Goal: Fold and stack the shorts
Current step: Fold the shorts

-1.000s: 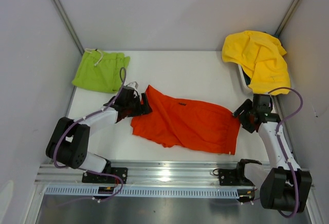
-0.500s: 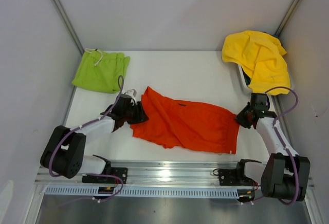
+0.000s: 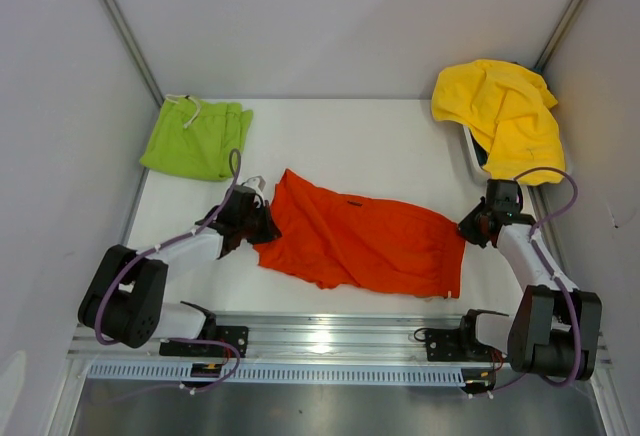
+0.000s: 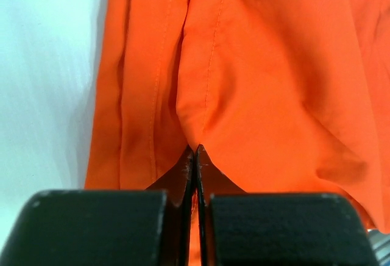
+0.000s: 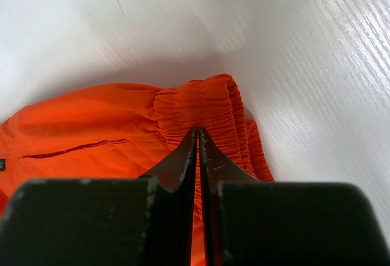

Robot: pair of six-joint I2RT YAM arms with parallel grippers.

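We see the jaws of the left gripper [image 4: 195,151] pressed tight together. They pinch a little fold of the orange-red shorts [image 4: 262,77] between their tips. The cloth puffs up just past the tips, and a sewn line runs away from them.

The jaws of the right gripper [image 5: 198,134] are pressed together too. They pinch the bunched, stretchy waist at the other end of the same shorts.

From above, we see the orange-red shorts lying spread out between the two arms, in the near middle of the white table [image 3: 340,141]. The left gripper holds their left edge and the right gripper holds their right edge. The cloth is flat in most places, with some wrinkles along the near side.

The lime-green shorts [image 3: 197,138] lie in the far left corner of the table, well apart from the orange-red pair, and no gripper touches them.

In the far right corner we see a yellow cloth [image 3: 505,106] in a heap
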